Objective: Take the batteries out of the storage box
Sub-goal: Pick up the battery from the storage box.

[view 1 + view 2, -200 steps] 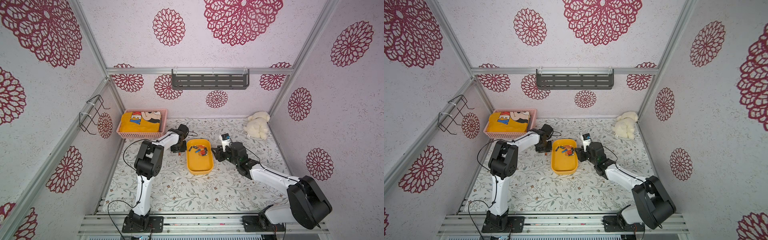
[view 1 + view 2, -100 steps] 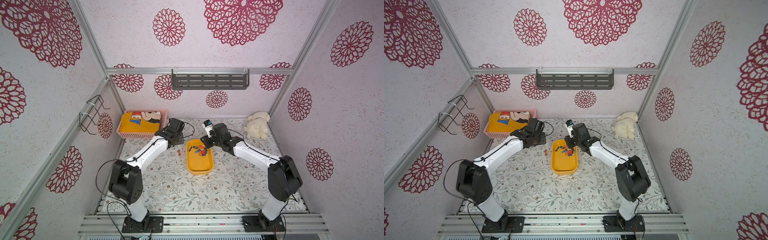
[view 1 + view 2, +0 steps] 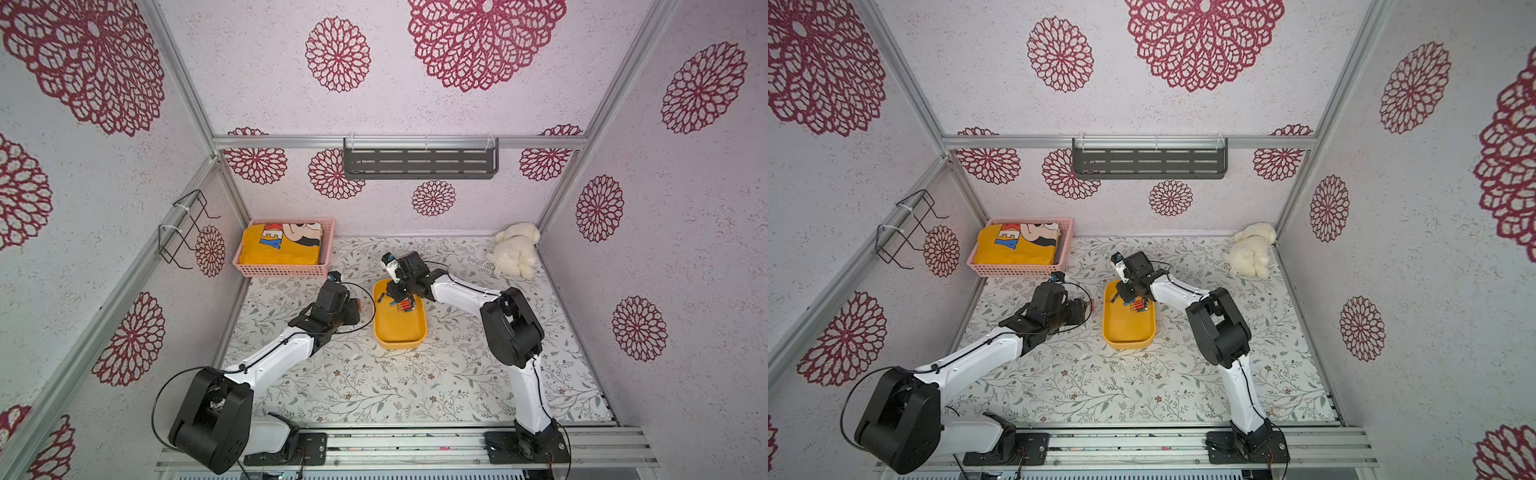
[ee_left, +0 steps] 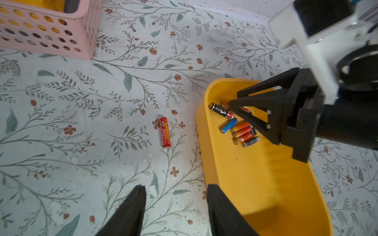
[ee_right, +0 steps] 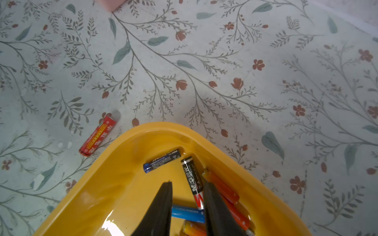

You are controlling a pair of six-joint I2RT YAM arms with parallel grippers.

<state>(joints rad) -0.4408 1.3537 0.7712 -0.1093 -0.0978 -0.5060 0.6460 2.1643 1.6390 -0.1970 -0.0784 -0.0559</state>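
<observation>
Right wrist view: the batteries (image 5: 223, 188), several orange, black and blue cells, lie loose and crossed in one end of the storage box (image 5: 114, 183).
Storage box: yellow tray near the middle of the table (image 3: 374, 386), somewhat toward its far edge; the cells crowd its far end, and the near end is bare.
Removed so far: one red cell (image 4: 164, 132) lies on the table just beside the box's long wall on the left arm's side, not touching it.
Progress: judged early; one cell is out and the rest are yet to be lifted.
Right gripper (image 5: 187, 182): lowered into the box's far end, jaws partly apart astride the black cell (image 5: 190, 171); no clamp on it is visible.
Left gripper (image 4: 176, 187): jaws apart and empty, above the table beside the box's near left wall.
Right arm (image 3: 461, 293): rises from the table's near edge, elbow high, forearm sloping down to the box.
Left arm (image 3: 274, 361): stretched low from the near left corner toward the box.
Surroundings: pink basket (image 3: 286, 270) at the far left corner and plush toy (image 3: 515, 249) at the far right corner, both well apart from the box.
</observation>
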